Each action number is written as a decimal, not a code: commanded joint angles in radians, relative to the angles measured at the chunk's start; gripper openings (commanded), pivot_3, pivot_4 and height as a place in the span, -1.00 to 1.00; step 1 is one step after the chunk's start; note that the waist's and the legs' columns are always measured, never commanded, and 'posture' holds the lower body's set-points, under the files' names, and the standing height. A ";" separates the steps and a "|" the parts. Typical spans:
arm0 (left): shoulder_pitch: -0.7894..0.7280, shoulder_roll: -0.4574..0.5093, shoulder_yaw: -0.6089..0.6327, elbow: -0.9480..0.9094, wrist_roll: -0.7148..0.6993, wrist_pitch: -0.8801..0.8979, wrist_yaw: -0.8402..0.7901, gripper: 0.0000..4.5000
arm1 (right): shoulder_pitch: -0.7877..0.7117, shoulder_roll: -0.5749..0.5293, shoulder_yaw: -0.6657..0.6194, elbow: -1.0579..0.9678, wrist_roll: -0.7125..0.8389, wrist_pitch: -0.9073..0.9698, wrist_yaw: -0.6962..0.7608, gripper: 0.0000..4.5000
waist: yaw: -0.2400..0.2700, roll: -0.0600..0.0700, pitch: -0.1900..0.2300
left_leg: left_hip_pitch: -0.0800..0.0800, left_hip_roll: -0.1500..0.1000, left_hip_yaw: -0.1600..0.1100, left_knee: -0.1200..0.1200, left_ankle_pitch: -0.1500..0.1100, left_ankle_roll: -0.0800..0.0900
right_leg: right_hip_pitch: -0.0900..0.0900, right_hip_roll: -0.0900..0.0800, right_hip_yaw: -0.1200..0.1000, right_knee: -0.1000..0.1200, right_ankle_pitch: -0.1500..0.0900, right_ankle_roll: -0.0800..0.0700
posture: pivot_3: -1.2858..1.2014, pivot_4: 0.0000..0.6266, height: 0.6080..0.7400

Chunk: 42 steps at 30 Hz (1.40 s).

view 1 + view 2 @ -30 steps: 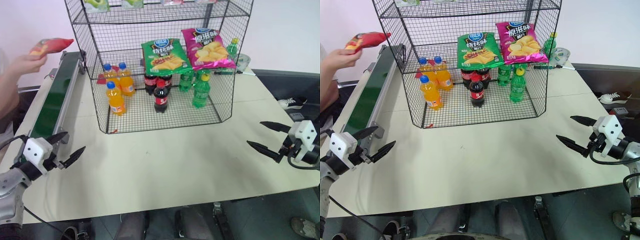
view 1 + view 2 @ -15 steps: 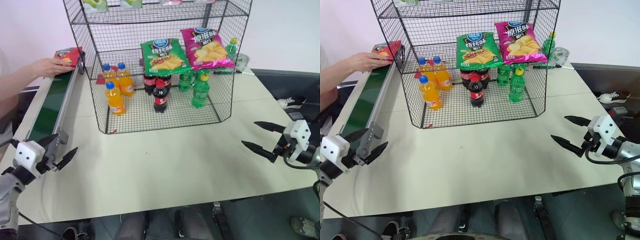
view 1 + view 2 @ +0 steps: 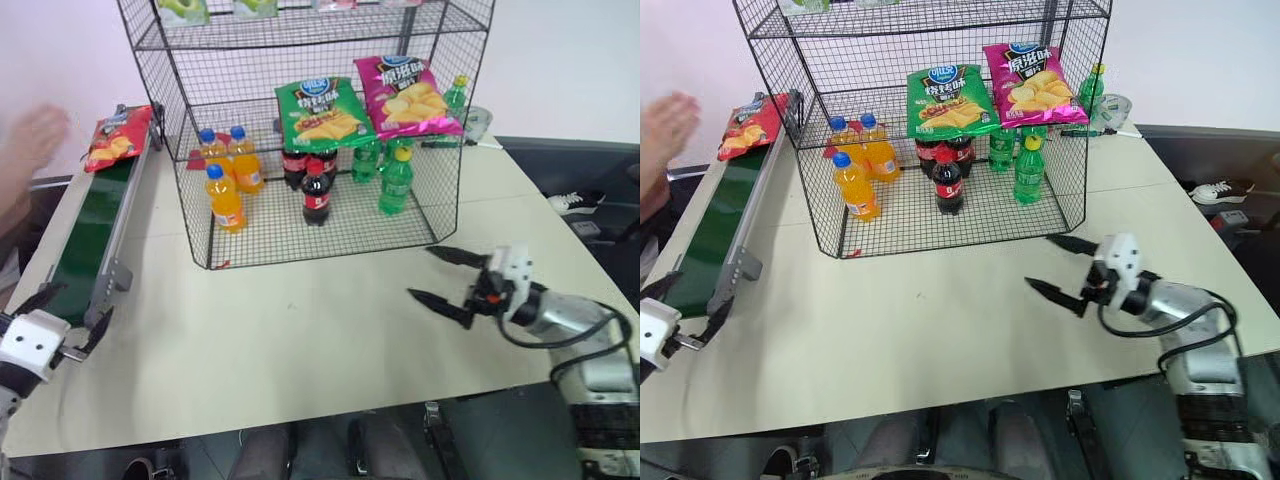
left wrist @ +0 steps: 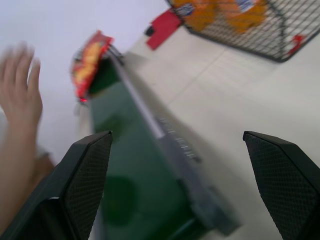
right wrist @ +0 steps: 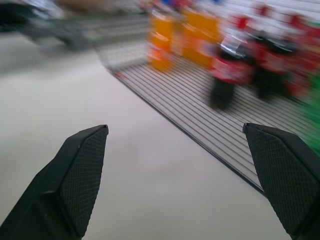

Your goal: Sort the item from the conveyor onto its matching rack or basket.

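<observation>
The red crisp bag (image 3: 118, 138) lies on the far end of the dark green conveyor (image 3: 85, 240), right beside the black wire rack (image 3: 455, 150). My left gripper (image 3: 72, 305) hovers open and empty at the conveyor's near end, pointing along the belt; the left wrist view shows the bag (image 4: 90, 62) far ahead. My right gripper (image 3: 421, 272) is open and empty over the table, just in front of the rack's front right corner, pointing left. The right wrist view looks across the table at the rack's bottom tier.
A person's hand (image 3: 35, 130) is raised to the left of the bag, clear of it. In the rack, a green bag (image 3: 318, 110) and a pink bag (image 3: 408, 95) lie above orange bottles (image 3: 225, 195), cola bottles (image 3: 315, 190) and green bottles (image 3: 395, 180).
The person's hand let go of the red bag on the belt's far end and drew away. My right gripper swung left toward the table's middle. My left gripper pulled back and outward.
</observation>
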 commanded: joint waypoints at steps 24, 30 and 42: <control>0.297 0.217 0.018 0.168 0.793 -0.181 0.903 0.94 | -0.139 0.058 0.179 0.007 0.046 0.035 0.226 1.00 | -0.001 -0.002 -0.001 | 0.000 0.000 0.001 -0.002 0.000 0.000 | -0.001 0.000 0.000 -0.001 0.000 0.000 | 0.03 -0.52 1.00; 0.288 0.220 -0.063 0.211 0.797 -0.150 0.967 0.94 | -0.120 0.072 0.219 -0.006 0.038 0.033 0.253 1.00 | -0.001 -0.002 -0.001 | 0.000 0.000 0.001 -0.002 0.000 0.000 | -0.001 0.000 0.000 -0.001 0.000 0.000 | 0.03 -0.52 1.00; 0.227 0.238 -0.187 0.250 0.768 -0.114 1.002 0.94 | -0.124 0.079 0.225 -0.007 0.026 0.030 0.234 1.00 | 0.000 -0.004 -0.002 | 0.000 0.000 0.001 -0.002 0.000 0.000 | -0.001 -0.001 -0.001 0.000 0.000 0.000 | 0.03 -0.52 1.00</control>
